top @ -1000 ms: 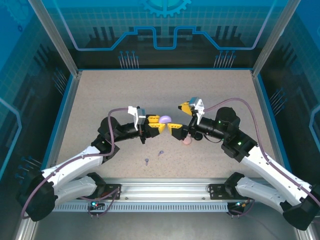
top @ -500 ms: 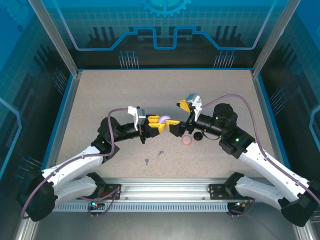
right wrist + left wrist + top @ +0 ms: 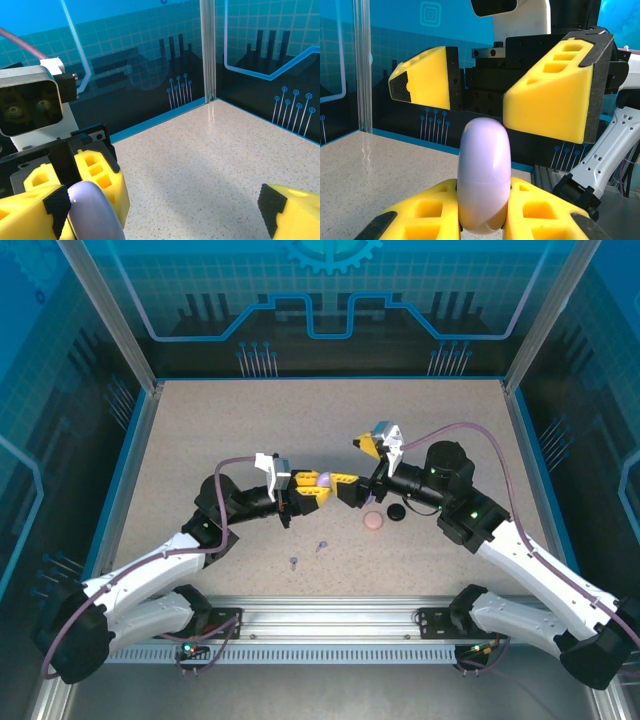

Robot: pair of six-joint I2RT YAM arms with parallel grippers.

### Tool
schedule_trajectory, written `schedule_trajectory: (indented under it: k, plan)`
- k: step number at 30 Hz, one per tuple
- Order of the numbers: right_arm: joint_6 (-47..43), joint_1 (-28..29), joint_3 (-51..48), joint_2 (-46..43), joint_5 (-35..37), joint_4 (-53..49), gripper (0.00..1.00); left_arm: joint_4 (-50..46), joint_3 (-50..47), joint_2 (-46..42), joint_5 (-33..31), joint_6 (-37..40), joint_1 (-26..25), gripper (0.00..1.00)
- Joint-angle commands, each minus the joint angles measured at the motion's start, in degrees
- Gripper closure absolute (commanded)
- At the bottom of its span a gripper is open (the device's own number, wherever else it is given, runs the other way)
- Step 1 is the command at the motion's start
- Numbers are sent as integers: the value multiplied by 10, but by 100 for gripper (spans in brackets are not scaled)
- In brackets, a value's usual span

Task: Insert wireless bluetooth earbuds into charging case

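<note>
The left end effector stays clamped on the lavender oval charging case above the worktop centre. The right end effector, jaws wide, has advanced to face it, likely to open the lid. Two lavender stemmed earbuds lie toward the near edge, uninserted.

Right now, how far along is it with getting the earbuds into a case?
Done: the left pincer is shut on the lavender case, held off the table. In hand: the open right pincer faces that case, probably to open it. Left: two lavender earbuds lie loose on the table, not yet put in.
</note>
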Motion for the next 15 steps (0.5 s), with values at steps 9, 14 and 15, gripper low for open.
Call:
schedule_trajectory:
  k: [9, 14, 15]
  plan:
    - [-13, -5, -21, -24, -20, -6, 0, 25, -8, -14, -10, 18, -4, 97]
    - [-13, -5, -15, -11, -9, -16, 0, 25, -7, -15, -10, 18, -4, 98]
    - [-14, -5, -10, -8, -8, -20, 0, 25, -7, -16, -10, 17, -4, 98]
